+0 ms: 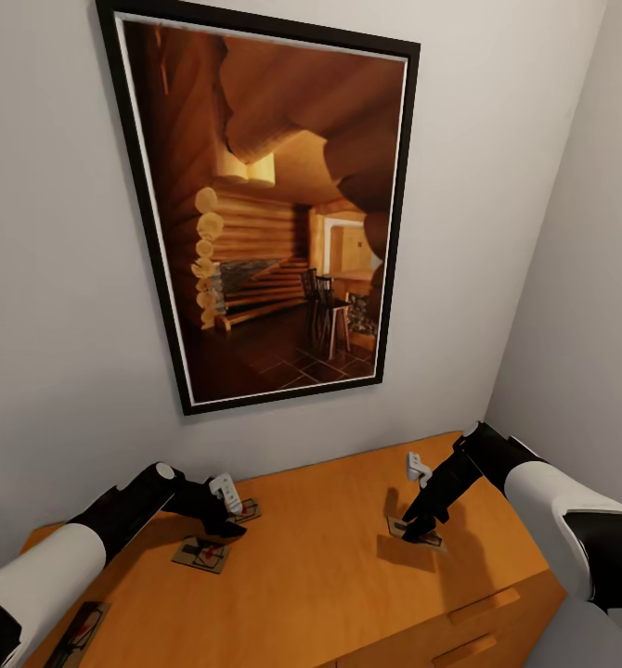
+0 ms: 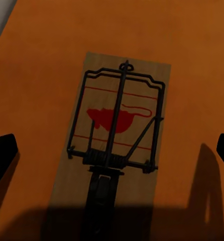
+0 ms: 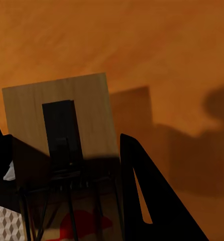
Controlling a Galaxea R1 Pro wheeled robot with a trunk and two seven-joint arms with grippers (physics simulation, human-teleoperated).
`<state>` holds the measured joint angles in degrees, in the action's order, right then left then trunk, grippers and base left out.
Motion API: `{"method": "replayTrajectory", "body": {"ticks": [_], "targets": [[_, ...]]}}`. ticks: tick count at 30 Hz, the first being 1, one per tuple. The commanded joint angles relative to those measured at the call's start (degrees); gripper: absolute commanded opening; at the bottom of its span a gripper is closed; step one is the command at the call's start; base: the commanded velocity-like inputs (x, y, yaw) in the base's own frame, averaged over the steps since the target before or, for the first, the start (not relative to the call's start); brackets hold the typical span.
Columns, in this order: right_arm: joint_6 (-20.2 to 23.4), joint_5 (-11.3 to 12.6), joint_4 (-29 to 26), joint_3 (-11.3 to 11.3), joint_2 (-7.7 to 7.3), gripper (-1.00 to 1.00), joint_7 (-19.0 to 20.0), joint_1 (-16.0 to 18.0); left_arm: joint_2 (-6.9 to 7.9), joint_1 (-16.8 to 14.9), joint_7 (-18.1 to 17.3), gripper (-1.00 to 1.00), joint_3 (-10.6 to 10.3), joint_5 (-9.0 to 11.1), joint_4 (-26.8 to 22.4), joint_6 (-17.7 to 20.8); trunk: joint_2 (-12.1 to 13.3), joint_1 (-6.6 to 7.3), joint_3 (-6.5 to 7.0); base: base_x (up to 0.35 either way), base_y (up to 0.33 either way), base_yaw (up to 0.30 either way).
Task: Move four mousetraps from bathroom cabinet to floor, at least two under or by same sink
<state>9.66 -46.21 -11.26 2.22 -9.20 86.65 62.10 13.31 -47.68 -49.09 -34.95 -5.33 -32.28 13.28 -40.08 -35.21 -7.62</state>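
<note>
- No words, numbers or brand names can be read anywhere.
- The mousetrap (image 2: pixel 117 135) in the left wrist view has a red mouse shape printed on its board, with thin red lines above and below it.
- The mousetrap (image 3: pixel 62 145) in the right wrist view shows part of a red shape too.

Three mousetraps lay on the top of the cabinet (image 1: pixel 330 566), which stood against the wall below a framed picture (image 1: pixel 269 209). One mousetrap (image 1: pixel 75 633) lay at the far left front edge; a second mousetrap (image 1: pixel 200 554) lay right of it and farther back, with a third mousetrap (image 1: pixel 247 509) just behind that, nearer the wall. The fourth mousetrap (image 1: pixel 419 533) was held just above the top, well apart on the right side. The left end effector (image 1: pixel 226 520) was between the second and third; the right end effector (image 1: pixel 413 529) was at the fourth.
</note>
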Motion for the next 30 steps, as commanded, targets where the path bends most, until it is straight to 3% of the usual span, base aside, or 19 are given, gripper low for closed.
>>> {"method": "replayTrajectory", "body": {"ticks": [1,12,16,30], "targets": [[0.97,0.06,-0.08,0.18,-0.02,-1.00,0.36,0.04,0.05,-0.05,-0.13,1.00,-0.13,0.00,-0.15,0.52,-0.09,-0.02,-0.10,0.000,0.000,0.000],[0.97,0.06,-0.08,0.20,-0.02,-1.00,0.36,0.04,0.05,-0.05,-0.13,1.00,-0.14,0.05,-0.15,0.44,-0.09,-0.02,-0.10,0.000,0.000,0.000],[0.97,0.06,-0.08,0.23,-0.02,-1.00,0.36,0.04,0.05,-0.05,-0.03,1.00,-0.12,0.05,-0.15,0.44,-1.69,-0.90,-0.82,0.000,0.000,0.000],[0.97,0.06,-0.08,0.21,-0.02,-1.00,0.36,0.04,0.00,-0.05,-0.20,1.00,-0.12,0.04,-0.15,0.44,-1.69,-0.90,-0.82,0.000,0.000,0.000]]}}
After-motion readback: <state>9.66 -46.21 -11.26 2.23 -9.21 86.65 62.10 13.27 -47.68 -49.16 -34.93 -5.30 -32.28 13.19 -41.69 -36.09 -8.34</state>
